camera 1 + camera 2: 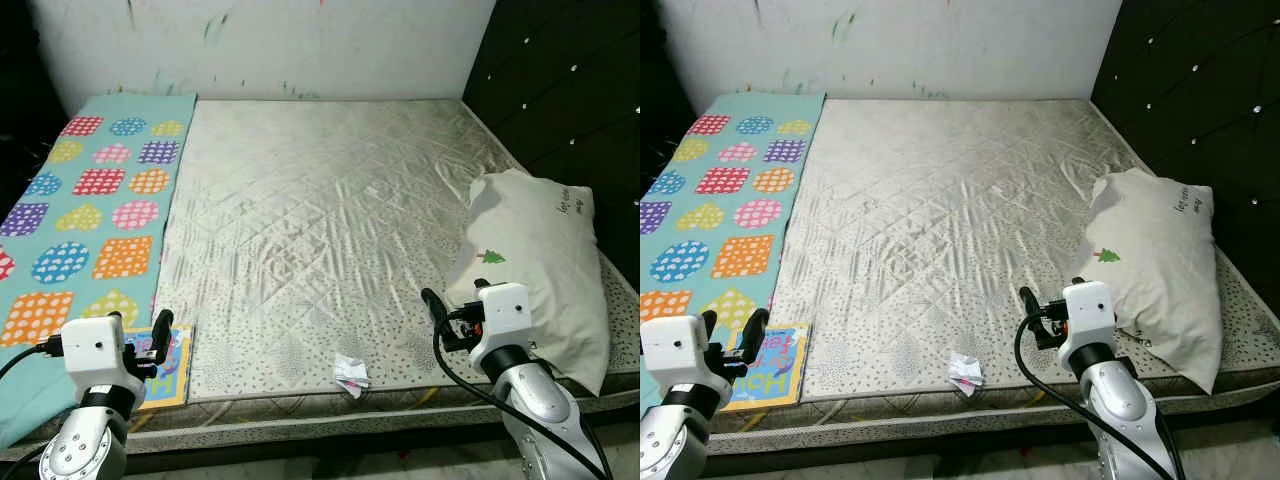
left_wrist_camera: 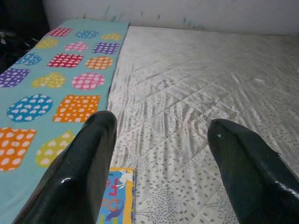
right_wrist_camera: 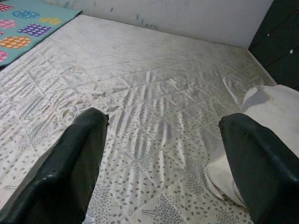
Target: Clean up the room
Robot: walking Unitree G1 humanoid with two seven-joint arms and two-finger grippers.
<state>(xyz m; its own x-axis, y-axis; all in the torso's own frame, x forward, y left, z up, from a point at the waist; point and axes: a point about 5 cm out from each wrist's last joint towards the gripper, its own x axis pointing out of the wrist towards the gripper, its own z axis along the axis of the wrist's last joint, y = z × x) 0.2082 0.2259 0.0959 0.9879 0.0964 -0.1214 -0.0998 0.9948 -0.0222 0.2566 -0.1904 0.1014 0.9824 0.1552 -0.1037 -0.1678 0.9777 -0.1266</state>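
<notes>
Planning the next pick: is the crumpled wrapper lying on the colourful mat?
No, the crumpled wrapper lies on the bare mattress near its front edge, well apart from the colourful mat on the left.

Print on crumpled wrapper [image 1: 352, 374] too small to read

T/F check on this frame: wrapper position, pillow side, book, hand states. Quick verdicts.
1. The crumpled wrapper lies near the front edge of the mattress. True.
2. The pillow sits on the robot's left side of the bed. False: it lies on the right, by the dark headboard.
3. The right hand is shut on the wrapper. False: its fingers are spread apart and hold nothing.
4. A colourful book lies at the front, beside the patterned mat. True.
5. The left hand is open above the bed. True.
</notes>
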